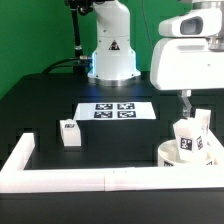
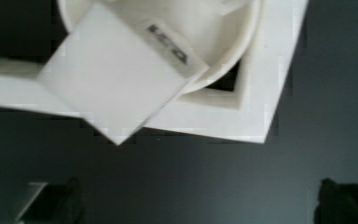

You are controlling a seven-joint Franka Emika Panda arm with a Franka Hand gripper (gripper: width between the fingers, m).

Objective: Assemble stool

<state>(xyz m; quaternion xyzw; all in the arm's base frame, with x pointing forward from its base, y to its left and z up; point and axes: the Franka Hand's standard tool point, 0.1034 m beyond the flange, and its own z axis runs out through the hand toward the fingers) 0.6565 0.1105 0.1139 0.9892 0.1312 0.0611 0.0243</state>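
The seat [image 1: 168, 153], a thick white round disc, lies flat on the table [image 1: 40, 110] at its near edge, toward the exterior view's right. It sits inside a corner of the white border wall [image 1: 100, 180]. In the wrist view the seat [image 2: 229, 35] lies close against that wall corner [image 2: 229, 115].

A leg block [image 1: 192, 138] stands tilted on top of the seat, with black-and-white tags on its faces. The exterior view does not show whether this is one block or two leaning together. In the wrist view the leg block [image 2: 131, 80] lies slanted across the disc.

A second leg block [image 1: 69, 135] stands upright on the bare table near the near edge, toward the exterior view's left, well apart from the seat.

The claw [image 1: 187, 104] hangs above the seat and touches nothing. In the wrist view the claw [image 2: 197, 205] is spread wide, its dark fingers [image 2: 51, 200] well apart with nothing between them.

The marker board [image 1: 115, 110] lies flat mid-table, in front of the robot base [image 1: 112, 50].

The table surface is matt black. A green backdrop [image 1: 30, 30] closes the room behind.
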